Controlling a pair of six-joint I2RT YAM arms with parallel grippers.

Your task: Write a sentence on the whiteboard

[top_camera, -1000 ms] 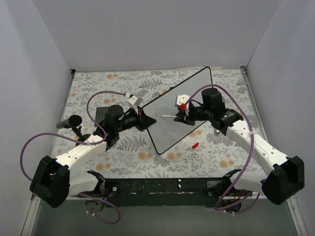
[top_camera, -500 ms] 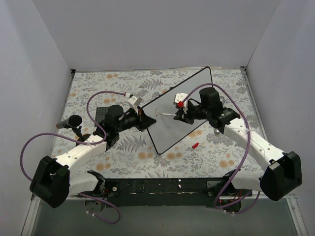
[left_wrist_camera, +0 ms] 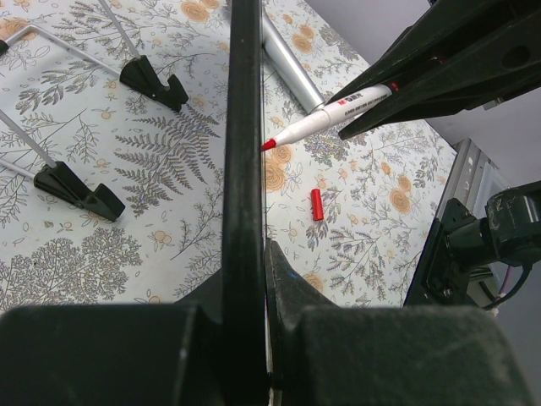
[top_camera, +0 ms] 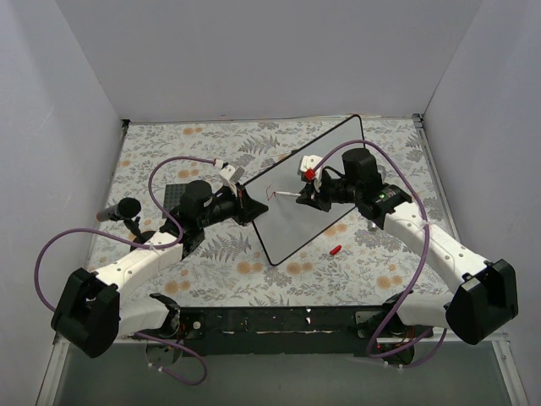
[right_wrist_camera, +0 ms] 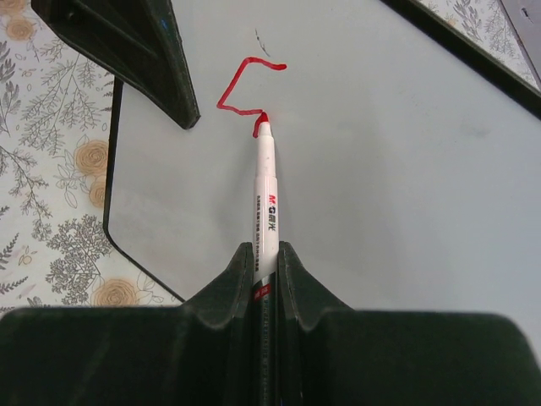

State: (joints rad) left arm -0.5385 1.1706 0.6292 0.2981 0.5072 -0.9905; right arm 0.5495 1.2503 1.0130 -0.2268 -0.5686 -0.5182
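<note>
Your right gripper (right_wrist_camera: 265, 258) is holding the marker (right_wrist_camera: 265, 194), left gripper (left_wrist_camera: 254, 279) the whiteboard (right_wrist_camera: 380, 169); right wrist is showing the red stroke (right_wrist_camera: 230, 85)

the marker (right_wrist_camera: 265, 203) bears a red "m&g" logo; the red stroke (right_wrist_camera: 231, 83) on the whiteboard (right_wrist_camera: 406, 169) is not legible

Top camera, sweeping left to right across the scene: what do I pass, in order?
Black cylinder → left gripper clamped on the whiteboard edge → red stroke → marker → right gripper → red cap.
</note>
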